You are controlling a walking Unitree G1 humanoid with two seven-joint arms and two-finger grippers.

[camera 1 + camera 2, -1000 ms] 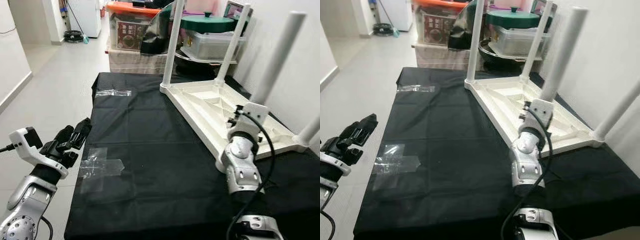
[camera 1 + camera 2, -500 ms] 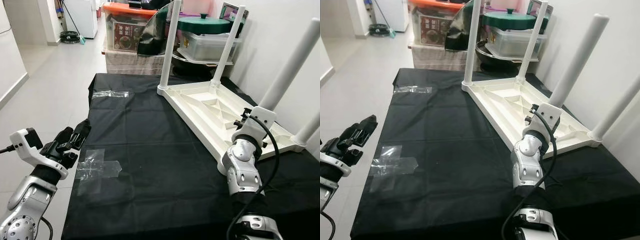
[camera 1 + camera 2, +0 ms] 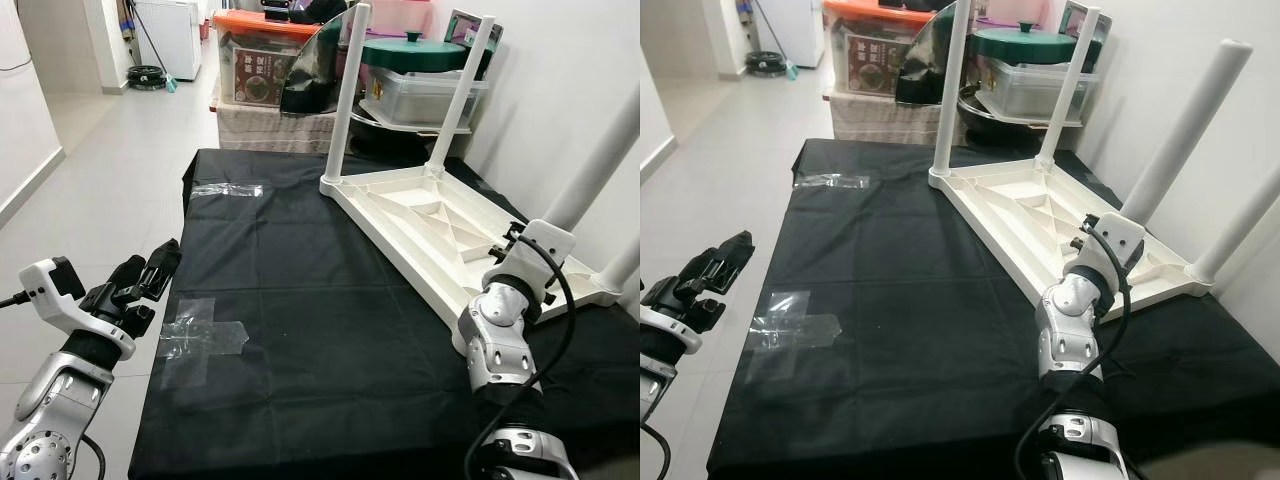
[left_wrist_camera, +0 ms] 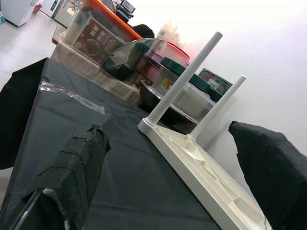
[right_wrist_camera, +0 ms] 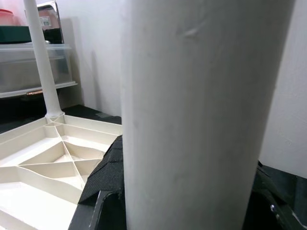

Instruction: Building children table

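Right gripper clenched round a white leg of the upturned table; left gripper released, hovering beside the black cloth.

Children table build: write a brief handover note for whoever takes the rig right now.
Right gripper: fingers on either side of a near leg; whether it is clamped cannot be told.
Left gripper: open, hovering off the cloth's left edge, holding nothing.
Tabletop: upside down on the cloth, by the wall.
Done: three legs stand upright in the corners.
Left: seat the fourth leg, check the legs are seated, then turn the table over.
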